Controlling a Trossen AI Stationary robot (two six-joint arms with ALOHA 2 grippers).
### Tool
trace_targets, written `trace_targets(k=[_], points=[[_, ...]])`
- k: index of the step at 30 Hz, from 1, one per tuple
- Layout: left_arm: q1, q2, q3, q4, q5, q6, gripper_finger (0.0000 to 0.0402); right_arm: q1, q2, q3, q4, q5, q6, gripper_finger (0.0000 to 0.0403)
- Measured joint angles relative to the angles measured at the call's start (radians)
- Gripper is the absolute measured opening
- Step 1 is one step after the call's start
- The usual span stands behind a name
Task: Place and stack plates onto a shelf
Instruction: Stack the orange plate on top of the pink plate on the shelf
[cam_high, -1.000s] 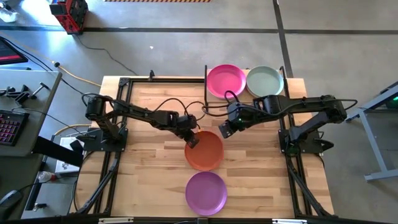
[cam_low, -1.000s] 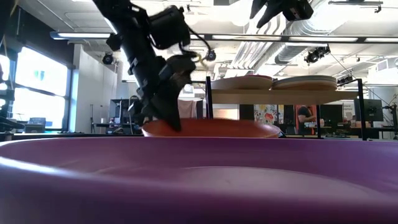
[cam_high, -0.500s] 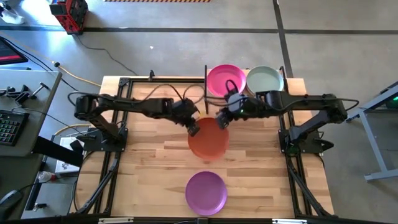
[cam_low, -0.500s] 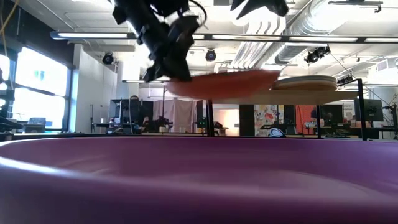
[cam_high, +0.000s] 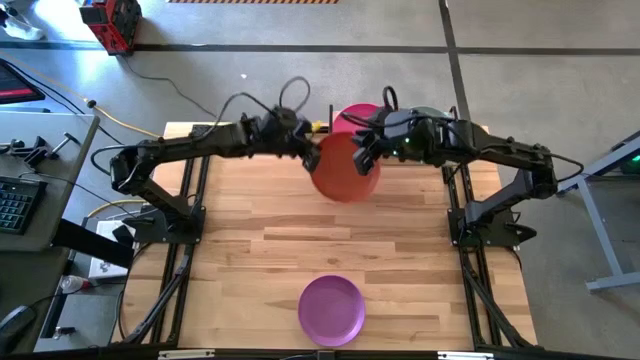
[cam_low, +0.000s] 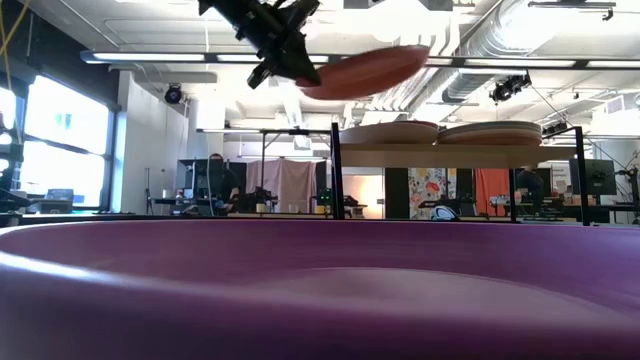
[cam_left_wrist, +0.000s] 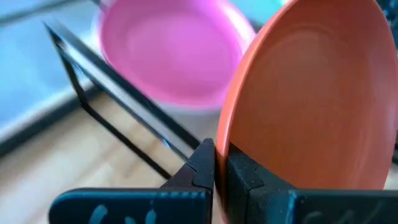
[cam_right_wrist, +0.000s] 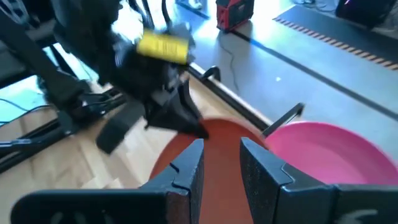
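Left gripper (cam_left_wrist: 216, 168) jaws are pinching the orange plate's (cam_high: 345, 168) rim, holding it tilted in the air beside the shelf (cam_low: 455, 152). Right gripper (cam_right_wrist: 217, 158) is hovering partly open at the plate's other edge. Magenta plate (cam_left_wrist: 168, 53) is sitting on the shelf; purple plate (cam_high: 331, 308) is lying on the table (cam_high: 240, 230).

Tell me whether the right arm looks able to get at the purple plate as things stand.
Probably yes. The purple plate lies alone on the tabletop's near part with nothing over it. The right gripper is up beside the orange plate, which the left gripper holds, so it looks free to swing down.
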Motion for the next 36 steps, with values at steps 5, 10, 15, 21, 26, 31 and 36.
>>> trace_targets(k=[5, 10, 15, 21, 26, 31, 36], points=[[0.082, 0.000, 0.058, 0.009, 0.000, 0.049, 0.0005, -0.035, 0.000, 0.004, -0.016, -0.001, -0.045, 0.0083], [0.159, 0.000, 0.105, 0.080, 0.000, 0.088, 0.0006, -0.061, 0.000, 0.004, -0.040, -0.001, -0.052, 0.0083], [0.226, 0.005, 0.176, 0.106, 0.001, 0.101, 0.0006, -0.082, 0.000, 0.004, -0.010, 0.024, -0.084, 0.0083], [0.290, 0.040, 0.263, 0.083, 0.005, 0.105, 0.0007, -0.118, 0.000, 0.004, 0.085, 0.082, -0.178, 0.0083], [0.312, 0.084, 0.341, 0.050, 0.008, 0.106, 0.0007, -0.151, 0.000, 0.004, 0.115, 0.083, -0.208, 0.0083], [0.310, 0.156, 0.425, 0.003, 0.018, 0.131, 0.0007, -0.182, 0.000, 0.004, 0.114, 0.080, -0.209, 0.0083], [0.310, 0.229, 0.472, -0.052, 0.044, 0.130, 0.0007, -0.202, 0.000, 0.004, 0.113, 0.073, -0.210, 0.0083]])
